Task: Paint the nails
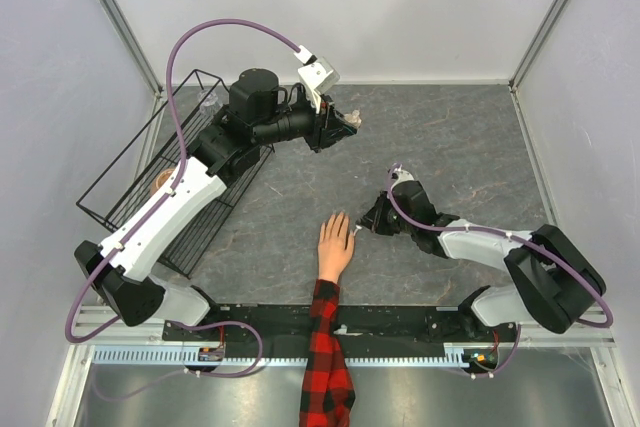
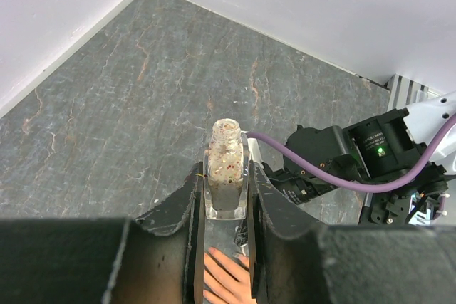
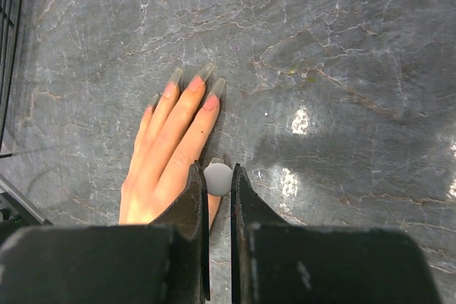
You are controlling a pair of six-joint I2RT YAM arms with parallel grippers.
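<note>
We saw a black wire basket standing on the left part of the grey, stone-veined table, set slantwise from the far left corner toward the near edge. A small peach-coloured thing lay inside it, too hidden to name. White walls closed in three sides, and a black rail ran along the near edge.

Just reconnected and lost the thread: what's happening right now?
The left gripper is shut on an open, glittery polish bottle, holding it up above the table. The right gripper is shut on a small white round cap, low beside the mannequin hand, near its thumb side. The hand lies flat, palm down; whether any nails are painted is unclear.
</note>
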